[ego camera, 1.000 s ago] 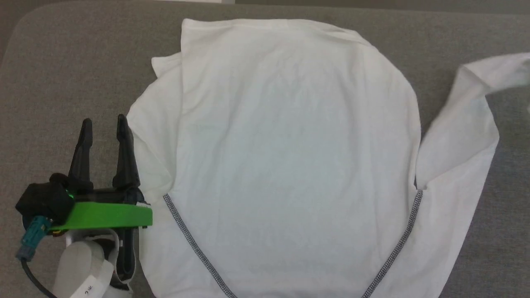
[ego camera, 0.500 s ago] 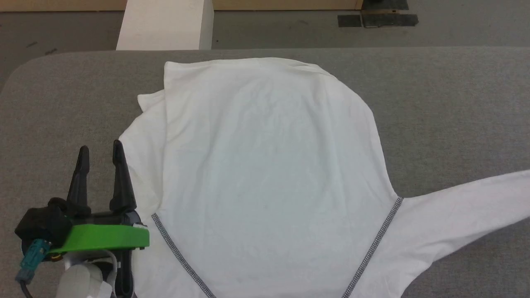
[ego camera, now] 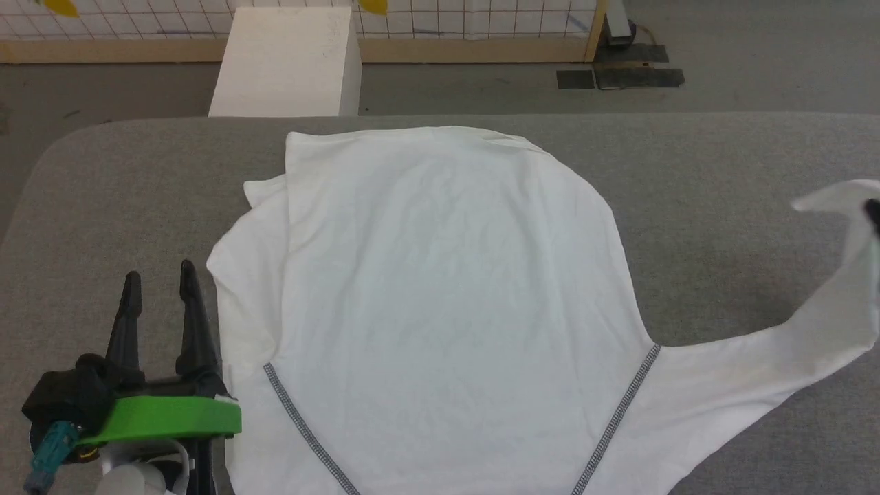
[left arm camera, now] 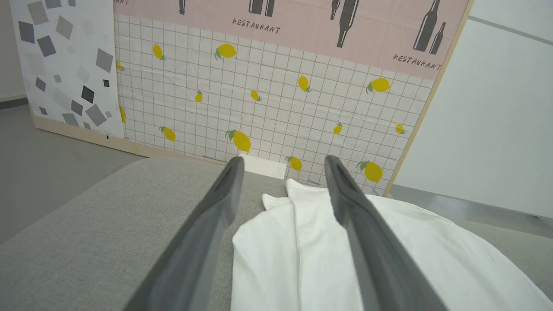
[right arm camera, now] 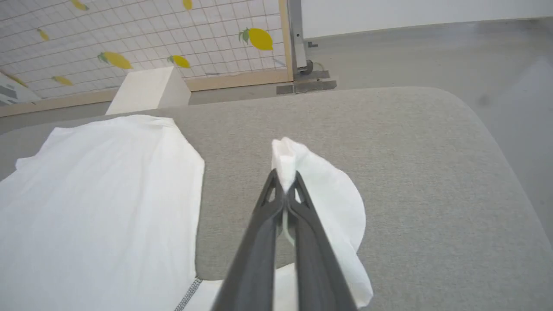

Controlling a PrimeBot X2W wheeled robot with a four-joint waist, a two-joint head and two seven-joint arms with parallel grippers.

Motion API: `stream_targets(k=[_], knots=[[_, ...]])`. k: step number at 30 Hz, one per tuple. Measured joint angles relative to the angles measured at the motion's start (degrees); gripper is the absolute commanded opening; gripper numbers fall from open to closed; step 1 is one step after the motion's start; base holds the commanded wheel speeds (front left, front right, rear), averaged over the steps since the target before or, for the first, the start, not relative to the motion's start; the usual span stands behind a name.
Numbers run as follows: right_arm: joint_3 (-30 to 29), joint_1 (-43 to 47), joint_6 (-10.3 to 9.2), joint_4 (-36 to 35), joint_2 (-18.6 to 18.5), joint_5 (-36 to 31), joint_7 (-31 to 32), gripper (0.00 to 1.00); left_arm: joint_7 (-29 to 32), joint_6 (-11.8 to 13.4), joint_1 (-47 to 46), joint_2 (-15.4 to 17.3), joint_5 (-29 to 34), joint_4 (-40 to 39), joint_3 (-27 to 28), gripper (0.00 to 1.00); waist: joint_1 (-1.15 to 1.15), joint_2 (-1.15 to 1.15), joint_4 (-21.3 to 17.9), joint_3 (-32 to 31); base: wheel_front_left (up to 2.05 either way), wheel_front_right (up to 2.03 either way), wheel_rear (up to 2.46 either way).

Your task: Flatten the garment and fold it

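Where the head view looks down, the garment [ego camera: 447, 295] lies spread on the grey table [ego camera: 722, 172], with the left gripper [ego camera: 159, 271] just beside its edge, jaws wide and empty. The left wrist view shows its fingers [left arm camera: 224, 194] parted above the garment. In the right wrist view, the right gripper [right arm camera: 285, 177] pinches the sleeve [right arm camera: 332, 203] end tight, raised off the table.
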Motion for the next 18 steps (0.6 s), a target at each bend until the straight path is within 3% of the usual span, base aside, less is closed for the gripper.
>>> stream_targets(k=[4, 9, 13, 18], knots=[[9.8, 2.1, 0.0, -7.4, 2.8, 6.7, 5.0, 0.0, 0.0, 0.0, 0.6, -0.1, 0.1, 0.0, 0.0, 1.0, 0.0, 0.0, 0.6, -1.0, 0.0, 0.0, 0.0], [23.7, 2.9, 0.0, -12.0, 7.1, 9.0, 7.3, 0.0, 0.0, 0.0, 0.9, -0.1, 0.2, 0.0, -0.3, 1.0, 0.0, 0.0, 1.7, -1.6, 0.0, 0.0, 0.0], [33.2, 2.3, 0.0, -10.6, 9.6, 10.6, 7.0, 0.0, 0.0, 0.0, 1.1, -0.2, 0.2, 0.0, -0.4, 1.0, 0.0, 0.0, 2.5, -1.7, 0.0, 0.0, 0.0], [43.9, -1.4, 0.0, -3.8, 11.0, 10.9, 3.9, 0.0, 0.0, 0.0, 1.0, -0.3, 0.2, 0.3, -1.1, 1.0, 0.0, 0.0, 4.0, -1.2, 0.0, 0.0, 0.0]])
